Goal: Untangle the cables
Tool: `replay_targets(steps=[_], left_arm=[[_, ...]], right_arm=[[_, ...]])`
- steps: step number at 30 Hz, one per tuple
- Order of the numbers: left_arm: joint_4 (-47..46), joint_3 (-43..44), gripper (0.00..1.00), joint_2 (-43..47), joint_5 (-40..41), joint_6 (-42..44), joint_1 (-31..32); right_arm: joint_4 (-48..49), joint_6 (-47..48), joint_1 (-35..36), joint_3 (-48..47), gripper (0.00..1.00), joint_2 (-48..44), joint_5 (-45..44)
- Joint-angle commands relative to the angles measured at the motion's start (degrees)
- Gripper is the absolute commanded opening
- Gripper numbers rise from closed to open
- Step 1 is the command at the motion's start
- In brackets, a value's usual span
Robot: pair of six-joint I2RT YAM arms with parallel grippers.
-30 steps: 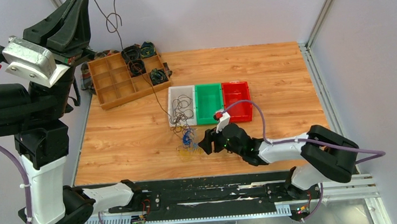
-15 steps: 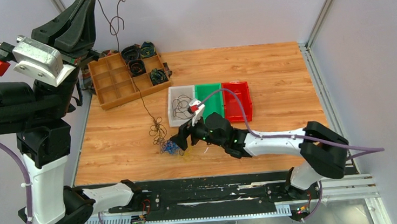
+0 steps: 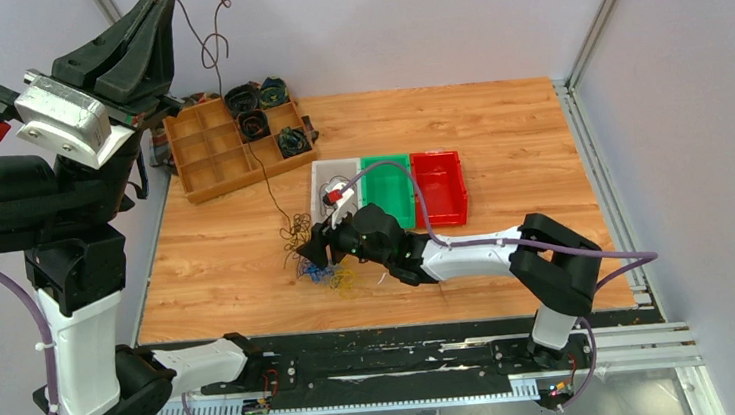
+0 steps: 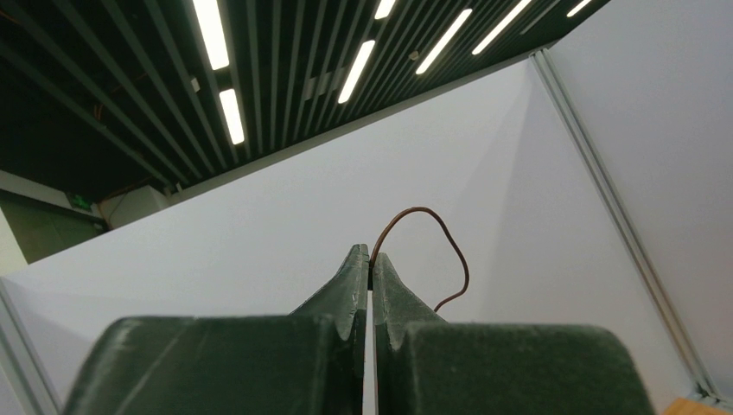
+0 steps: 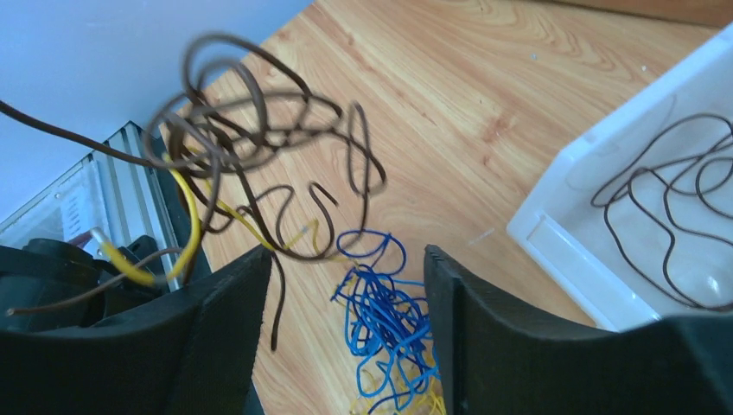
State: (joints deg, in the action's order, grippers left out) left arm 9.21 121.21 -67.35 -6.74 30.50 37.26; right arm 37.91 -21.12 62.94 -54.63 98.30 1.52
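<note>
- L gripper (image 4: 370, 258) is up high w/ its fingers pressed together, pinching one end of a thin dark-brown wire (image 4: 436, 226).
- That wire is hanging down to the wooden table (image 3: 497, 126) and running into a small tangle of brown, blue and yellow wires (image 3: 324, 271). The tangle is lying near the front, just beside the white plastic bin (image 3: 317, 184).
- R gripper (image 5: 346, 285) is sitting low by the tangle w/ fingers spread, holding nothing.
- Blue wires (image 5: 380, 316) are lying on the table under the gap. Brown loops (image 5: 259, 130) and a yellow wire (image 5: 192, 226) are hanging just in front of it.
- The white bin is already holding one loose brown wire (image 5: 666, 194).
- Step, I think: getting the brown wire out of the knot — L is holding it up, R is getting ready to grab the hanging loops.
- Next, prob.: R needs to be closing on the brown/yellow loops, not the blue bunch, so a pull from L is sliding brown free. Yellow is looping through brown — it may be coming up too.
</note>
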Motion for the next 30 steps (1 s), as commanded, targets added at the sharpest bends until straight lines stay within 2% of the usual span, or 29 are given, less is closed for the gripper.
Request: replay_targets(steps=[1,4,6,7,16,22,26,30], left_arm=[[0.20,1.24,0.01,0.27,-0.87,0.66,0.27],[-0.21,0.11,0.00,0.78,-0.91,0.73,0.27],[-0.67,0.03,0.00,0.90,-0.91,1.14,0.29],[-0.94,0.16,0.00,0.83,-0.84,1.45,0.28],[-5.80,5.36,0.00,-1.66,-0.29,5.38,0.29],[-8.59,4.66,0.00,-1.79,-0.34,7.93,0.29],[-10.86,5.64,0.01,-2.84,3.05,10.12,0.27],[-17.02,6.16,0.00,-4.16,9.07,12.32,0.27]], right_arm=[[1.68,-1.00,0.74,-3.10,0.48,1.04,1.23],[-0.88,-0.88,0.61,-3.59,0.17,0.83,1.11],[-1.52,-0.92,0.52,-1.77,0.04,0.07,0.32],[-1.40,-0.94,0.44,-0.36,0.03,-0.48,-0.18],[0.18,-3.21,-0.98,14.84,0.01,-7.68,-6.53],[1.37,-5.67,-2.09,25.40,0.01,-14.64,-12.15],[0.71,-7.45,-2.68,30.31,0.01,-18.00,-14.52],[-1.32,-9.18,-3.20,34.29,0.01,-21.03,-18.08]])
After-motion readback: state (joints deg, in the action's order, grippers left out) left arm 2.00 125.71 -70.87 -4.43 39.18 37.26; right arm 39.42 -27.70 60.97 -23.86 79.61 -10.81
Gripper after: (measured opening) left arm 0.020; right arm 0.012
